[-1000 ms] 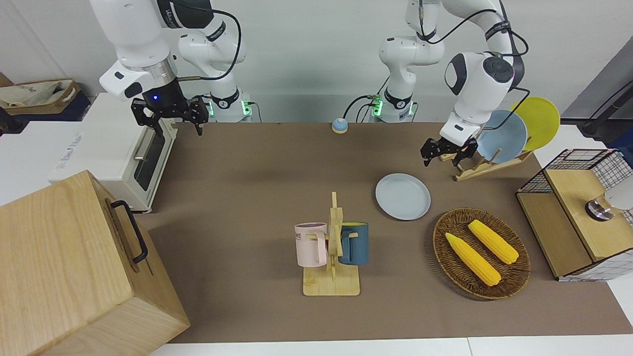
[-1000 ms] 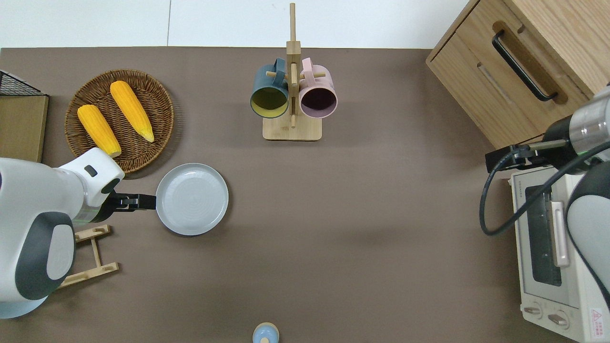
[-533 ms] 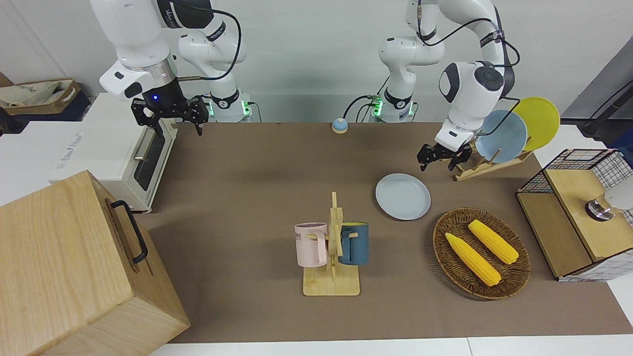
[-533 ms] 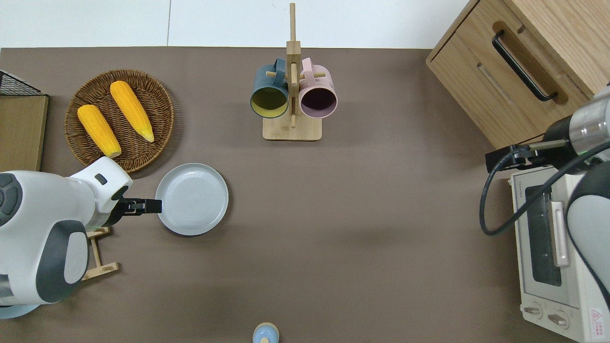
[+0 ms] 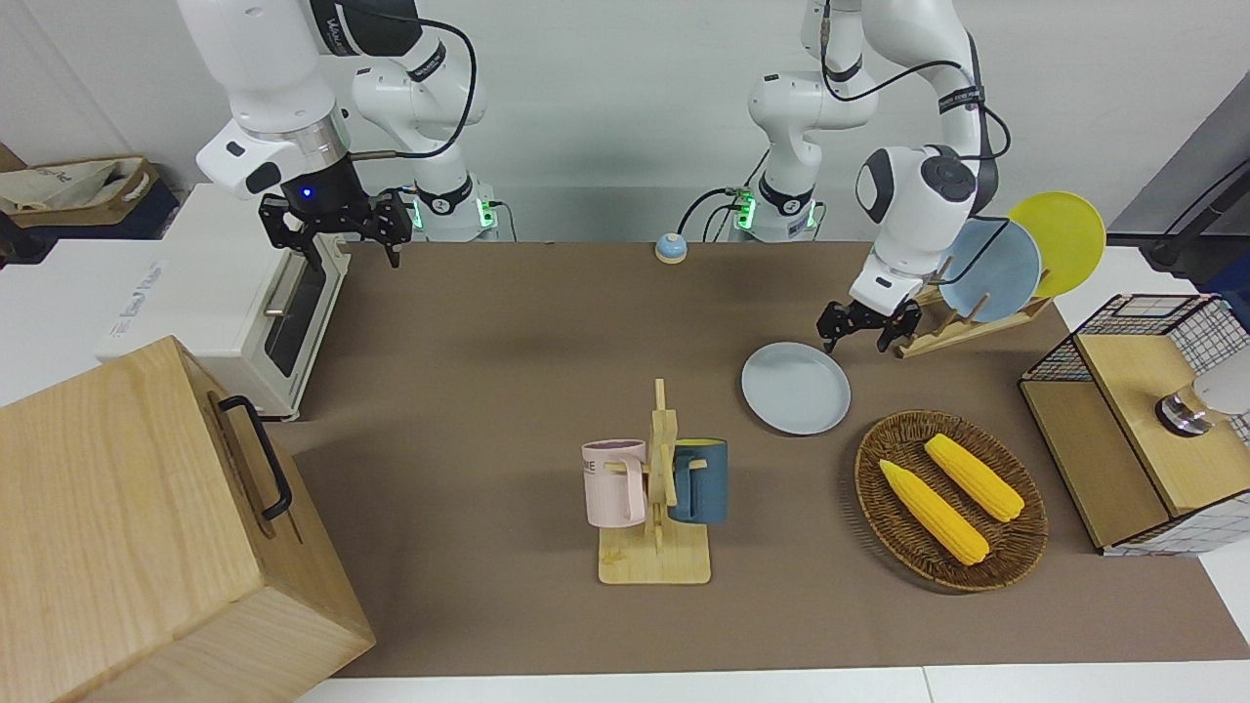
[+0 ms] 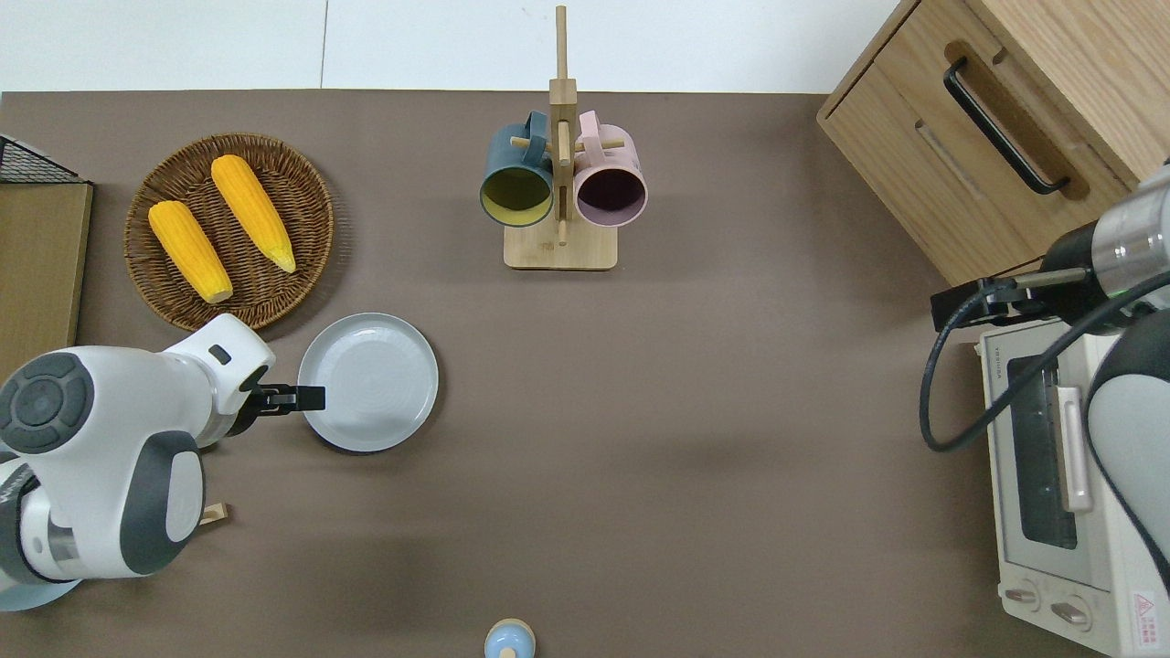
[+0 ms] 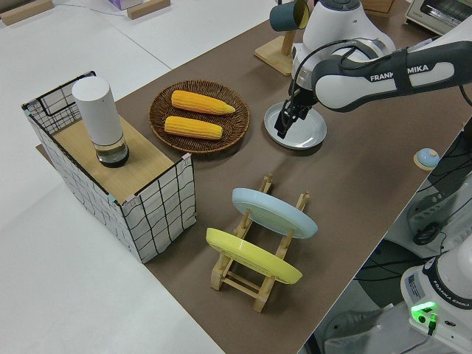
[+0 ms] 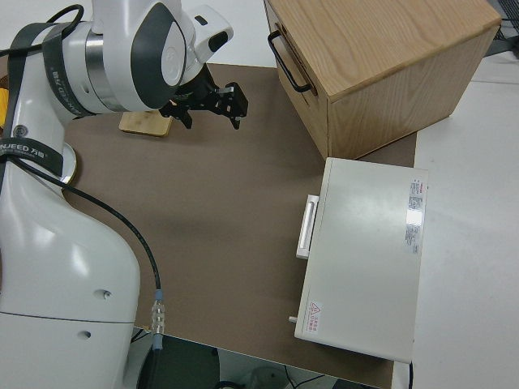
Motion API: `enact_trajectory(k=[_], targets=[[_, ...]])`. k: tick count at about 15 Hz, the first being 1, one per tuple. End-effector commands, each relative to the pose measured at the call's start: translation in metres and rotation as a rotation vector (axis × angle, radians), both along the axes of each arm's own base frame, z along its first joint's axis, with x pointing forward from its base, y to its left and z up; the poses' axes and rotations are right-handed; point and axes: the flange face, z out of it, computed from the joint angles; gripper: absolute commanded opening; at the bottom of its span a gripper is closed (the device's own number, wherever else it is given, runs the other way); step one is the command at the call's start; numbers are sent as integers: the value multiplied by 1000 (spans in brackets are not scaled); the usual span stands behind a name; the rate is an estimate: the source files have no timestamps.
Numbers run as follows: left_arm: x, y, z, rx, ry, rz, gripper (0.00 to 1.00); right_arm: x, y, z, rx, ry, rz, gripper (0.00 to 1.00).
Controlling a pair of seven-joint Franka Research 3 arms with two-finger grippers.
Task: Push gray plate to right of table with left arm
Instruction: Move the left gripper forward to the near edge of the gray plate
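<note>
one gray plate (image 6: 368, 382) lies flat on the table (image 6: 695, 411), between the corn basket (image 6: 228, 228) and the mug stand (image 6: 560, 247), toward the left arm's end. the left gripper (image 6: 306, 398) sits low at the plate's rim on that end, placed, by judgement, to shove it toward the right arm's end. fingers spread. right arm parked.

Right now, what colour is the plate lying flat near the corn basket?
Pale bluish-gray plate, plain; clearest in the overhead view.
</note>
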Motion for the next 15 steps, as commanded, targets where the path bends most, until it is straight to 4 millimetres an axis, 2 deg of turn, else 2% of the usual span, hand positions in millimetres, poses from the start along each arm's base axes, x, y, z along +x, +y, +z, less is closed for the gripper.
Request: enact_trajectory(k=[1,8,12,14,15], targets=[[-7,-1,-35,-8,-11,20,995,-3,0,3,6,4,-4,983],[-3,-1,-60,-6,-3,35,995,-3,0,3,6,4,-4,983],[-3,0,-61,-6,-4,36,979,-3,0,3,6,4,-4,983],[-3,0,-61,-7,-2,40,906,-3,0,3,6,4,-4,983],[-3,0,-61,-8,-2,47,814,-3,0,3,6,4,-4,983]])
